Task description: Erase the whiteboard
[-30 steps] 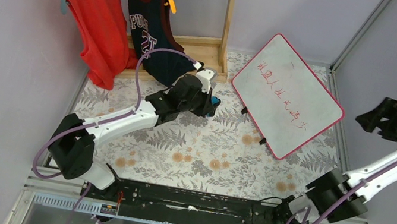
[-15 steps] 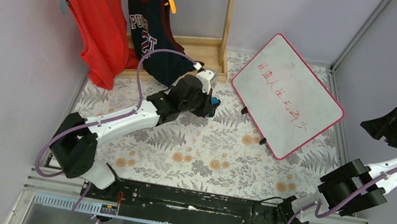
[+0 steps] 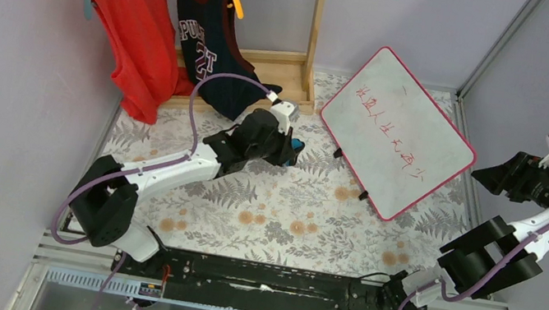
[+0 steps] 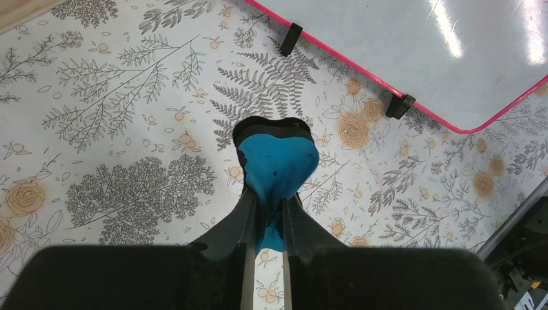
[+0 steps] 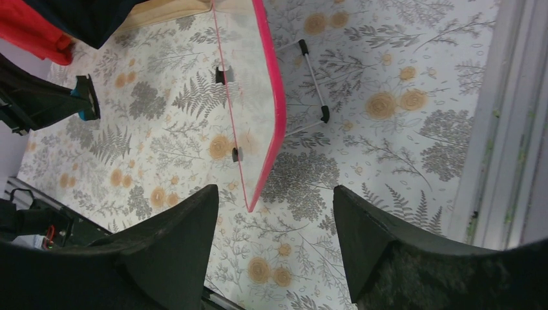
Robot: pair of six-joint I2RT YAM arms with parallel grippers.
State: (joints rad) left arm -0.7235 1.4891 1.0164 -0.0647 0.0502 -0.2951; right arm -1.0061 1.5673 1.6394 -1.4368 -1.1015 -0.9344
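The whiteboard (image 3: 397, 132) stands tilted on small black feet at the back right, pink-red framed, with red handwriting. Its corner shows in the left wrist view (image 4: 413, 51) and its edge in the right wrist view (image 5: 268, 97). My left gripper (image 3: 293, 146) is shut on the blue eraser (image 4: 278, 165), held above the floral cloth to the left of the board. The eraser's tip shows in the top view (image 3: 298, 141). My right gripper (image 3: 484, 177) is open and empty, in the air just right of the board's right corner; in its wrist view (image 5: 274, 203) the board's edge lies ahead of the jaws.
A wooden clothes rack (image 3: 313, 36) at the back holds a red jersey (image 3: 130, 24) and a dark jersey (image 3: 211, 37). A floral cloth (image 3: 278, 214) covers the table. The board's wire stand (image 5: 310, 87) rests behind it. A metal rail (image 3: 481, 63) runs along the right side.
My right arm has swung its gripper down and left, nearer the board's right corner. My left gripper with the eraser has barely moved.
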